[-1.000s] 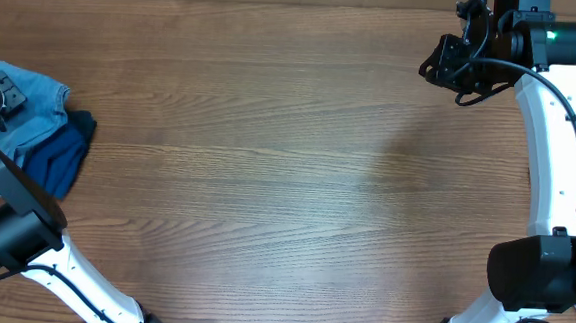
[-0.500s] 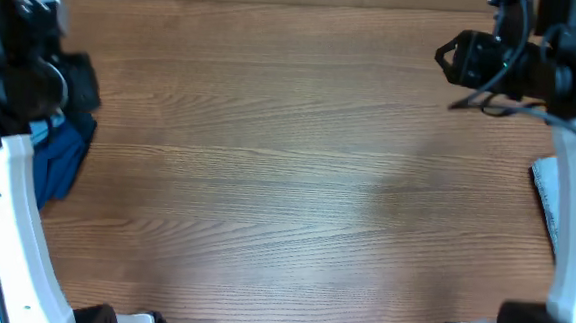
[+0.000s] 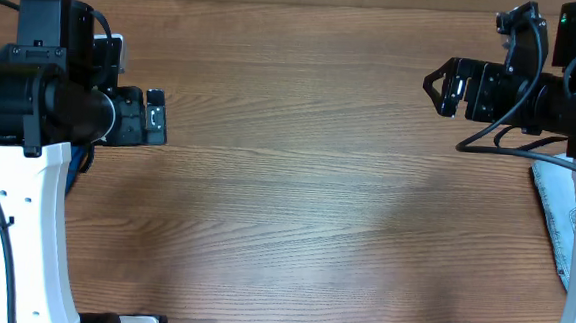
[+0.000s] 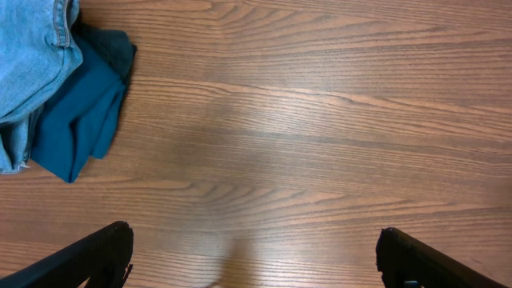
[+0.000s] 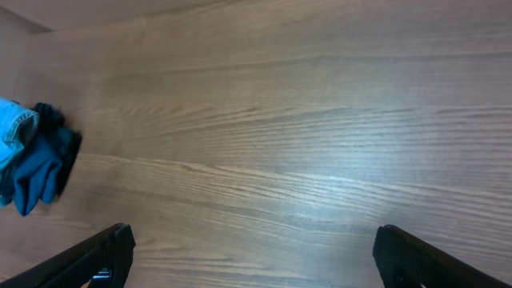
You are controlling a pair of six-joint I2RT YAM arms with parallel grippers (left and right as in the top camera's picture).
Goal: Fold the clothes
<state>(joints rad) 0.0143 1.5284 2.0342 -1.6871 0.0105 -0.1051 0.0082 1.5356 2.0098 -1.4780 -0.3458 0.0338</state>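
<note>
A pile of clothes lies at the table's left edge: a light blue denim piece on top of a dark teal garment. The right wrist view shows the same teal garment far off to the left. From overhead my left arm covers most of the pile. My left gripper hangs open above bare wood, to the right of the pile, with nothing between its fingers. My right gripper is open and empty too, high over the far right of the table and pointing left.
A light blue cloth lies at the table's right edge, partly under my right arm. Bare wooden tabletop fills the space between the two arms.
Both arms have risen over the table, the left away from the pile. Both grippers have gone from nearly shut to wide open.
</note>
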